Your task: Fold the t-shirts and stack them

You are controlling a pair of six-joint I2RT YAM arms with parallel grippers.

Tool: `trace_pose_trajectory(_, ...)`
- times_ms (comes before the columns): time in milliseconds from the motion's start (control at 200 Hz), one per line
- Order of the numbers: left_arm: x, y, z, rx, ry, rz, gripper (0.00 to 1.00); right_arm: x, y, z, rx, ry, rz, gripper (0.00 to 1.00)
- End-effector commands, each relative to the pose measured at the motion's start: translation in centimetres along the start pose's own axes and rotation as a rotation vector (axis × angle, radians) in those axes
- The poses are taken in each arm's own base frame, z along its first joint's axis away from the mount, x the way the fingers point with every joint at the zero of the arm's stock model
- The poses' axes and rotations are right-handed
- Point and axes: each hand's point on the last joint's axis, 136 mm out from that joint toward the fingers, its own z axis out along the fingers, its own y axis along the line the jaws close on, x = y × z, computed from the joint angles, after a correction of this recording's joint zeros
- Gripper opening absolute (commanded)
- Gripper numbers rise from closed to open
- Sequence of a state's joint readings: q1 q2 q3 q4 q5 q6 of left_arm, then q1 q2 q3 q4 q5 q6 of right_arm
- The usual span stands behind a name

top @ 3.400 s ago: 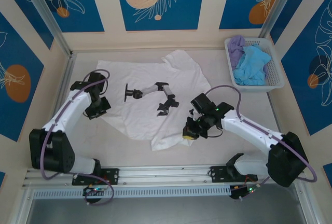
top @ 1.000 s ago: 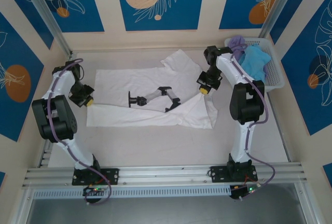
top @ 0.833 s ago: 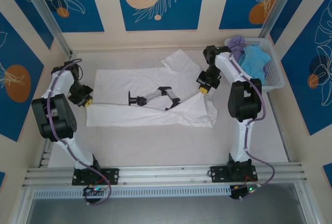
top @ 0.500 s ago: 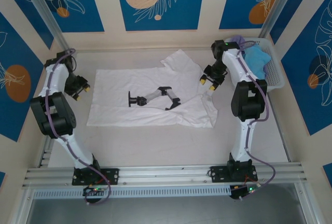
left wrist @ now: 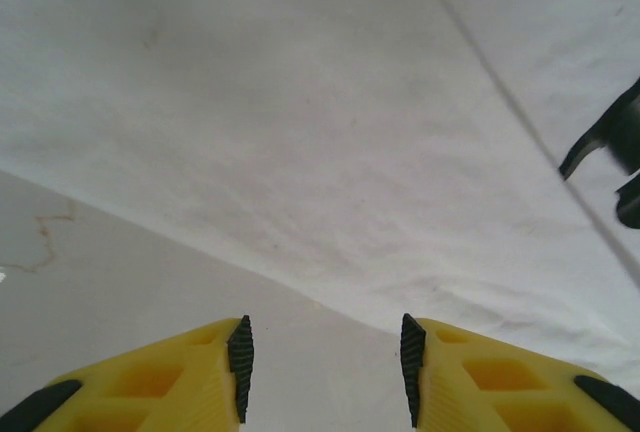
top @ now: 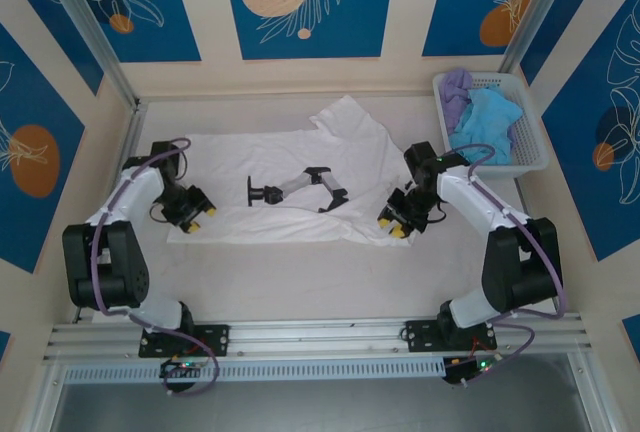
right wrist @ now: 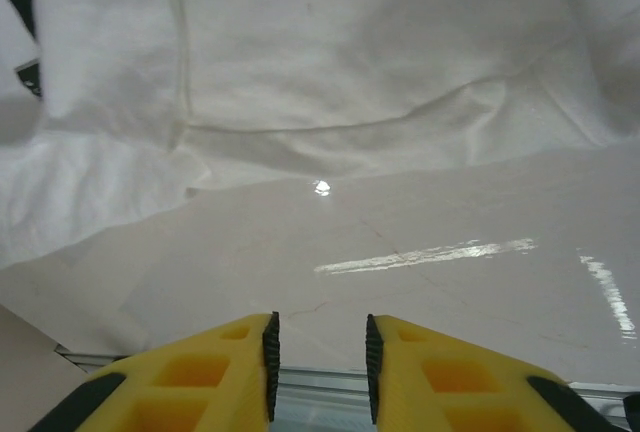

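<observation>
We are pulling both grippers back toward the near side, the left gripper coming in from the far left to the near left corner of the white t-shirt and the right gripper leaving its right edge for the near right corner.

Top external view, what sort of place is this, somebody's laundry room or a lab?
Most likely a robot lab cell, not a home: two arms bolted to a metal rail, blue printed panels walling in the table, and a white t-shirt spread out near a basket of shirts.
</observation>
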State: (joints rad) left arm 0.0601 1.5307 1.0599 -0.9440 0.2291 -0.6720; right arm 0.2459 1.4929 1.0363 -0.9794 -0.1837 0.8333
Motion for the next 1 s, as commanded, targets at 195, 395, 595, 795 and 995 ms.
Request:
trace_pose_trajectory(195,-0.4,2.7,4.2,-0.108,-0.009,-0.010,0.44,-2.3,-1.9,3.2,0.099,-0.036,0.030,0.31)
trace_pose_trajectory(395,-3.0,5.0,4.0,-0.248,-0.051,0.022,0.45,-3.5,-3.6,4.5,0.168,-0.018,0.050,0.32)
trace_pose_trajectory(595,-4.0,6.9,3.6,-0.293,-0.058,0.012,0.45,-3.9,-6.0,5.2,0.277,-0.008,0.061,0.32)
trace_pose_trajectory(795,-4.7,7.7,3.5,-0.304,-0.066,-0.003,0.45,-3.9,-8.3,5.4,0.326,-0.011,0.099,0.36)
trace_pose_trajectory(995,-5.5,8.5,3.6,-0.309,-0.060,-0.023,0.44,-4.4,-9.4,5.1,0.342,-0.026,0.090,0.37)
